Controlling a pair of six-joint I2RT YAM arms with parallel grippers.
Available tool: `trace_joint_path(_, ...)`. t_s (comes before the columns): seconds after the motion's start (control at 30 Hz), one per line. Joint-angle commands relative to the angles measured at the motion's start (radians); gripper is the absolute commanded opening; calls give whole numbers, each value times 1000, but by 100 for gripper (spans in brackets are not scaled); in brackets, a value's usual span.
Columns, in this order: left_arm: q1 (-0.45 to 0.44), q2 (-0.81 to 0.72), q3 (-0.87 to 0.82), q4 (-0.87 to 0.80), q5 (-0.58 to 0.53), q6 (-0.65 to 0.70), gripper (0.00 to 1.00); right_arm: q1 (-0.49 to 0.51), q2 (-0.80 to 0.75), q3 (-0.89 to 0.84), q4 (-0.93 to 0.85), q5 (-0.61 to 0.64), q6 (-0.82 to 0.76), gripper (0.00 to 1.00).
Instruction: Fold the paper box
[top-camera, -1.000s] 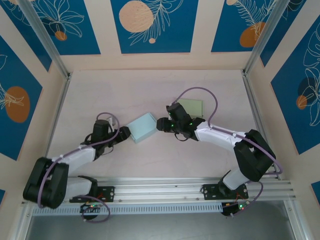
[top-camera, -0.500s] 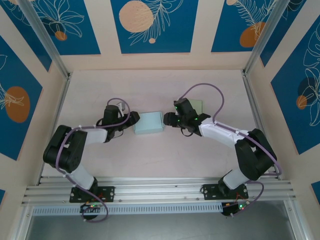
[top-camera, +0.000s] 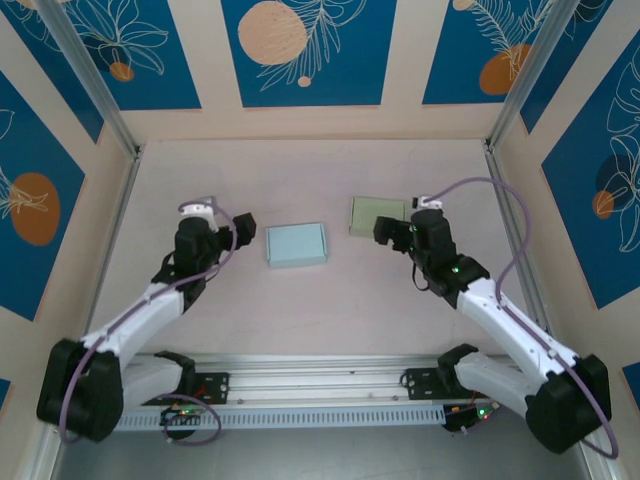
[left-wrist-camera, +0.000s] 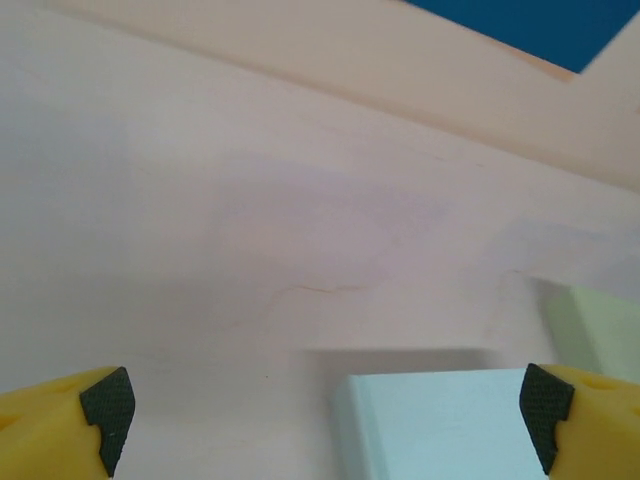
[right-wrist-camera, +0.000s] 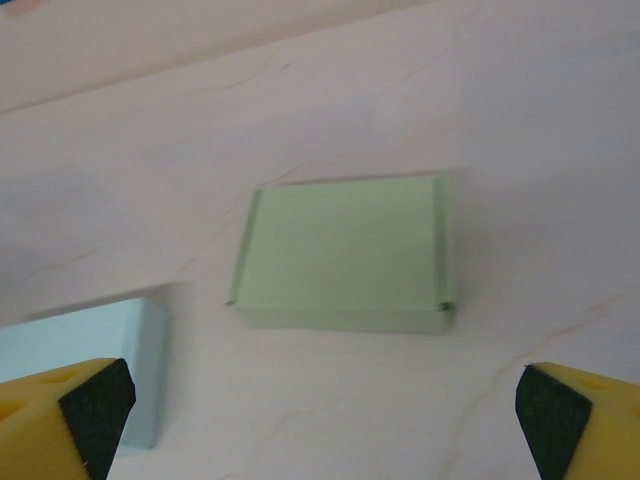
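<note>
The folded light blue paper box (top-camera: 296, 245) lies flat and closed on the table, free of both arms. My left gripper (top-camera: 245, 226) hangs just left of it, open and holding nothing. In the left wrist view the blue box (left-wrist-camera: 450, 425) reaches in low between the open left gripper (left-wrist-camera: 326, 425) and its yellow fingers (left-wrist-camera: 60, 430). My right gripper (top-camera: 386, 231) is open too, near a pale green box (top-camera: 377, 216). The right wrist view has that green box (right-wrist-camera: 345, 255) ahead of the open right gripper (right-wrist-camera: 325, 420), with the blue box (right-wrist-camera: 85, 365) at the lower left.
The pale pink table (top-camera: 320, 310) is walled on three sides by panels with aluminium posts (top-camera: 515, 230) at the corners. A metal rail (top-camera: 320, 385) with both arm bases runs along the near edge.
Both grippers have let go of the blue box, opened wide and drawn back, left arm to the left, right arm to the right. The box now lies square on the table.
</note>
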Motion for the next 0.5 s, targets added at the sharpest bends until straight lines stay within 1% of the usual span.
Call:
trace_joint_path(0.0,16,-76,-103,-39,-207,210,100,-48,-73,-126,107,109,-146,100)
trace_joint_path(0.1,34,-142,-150,16,-183,330,100,-96,-110,-260,325,72,-277,100)
trace_joint_path(0.17,36,-161,-170,40,-217,399,100,-126,-112,-333,464,27,-346,100)
trace_joint_path(0.23,48,-150,-204,89,-246,468,100,-164,-103,-379,553,-23,-380,100)
trace_joint_path(0.3,74,-109,-253,189,-227,502,100,-207,-82,-389,576,-61,-368,100)
trace_joint_path(0.37,106,-49,-299,311,-183,493,100,-255,-46,-390,595,-98,-357,100)
trace_joint_path(0.47,134,42,-303,424,-103,483,100,-308,23,-412,705,-164,-357,100)
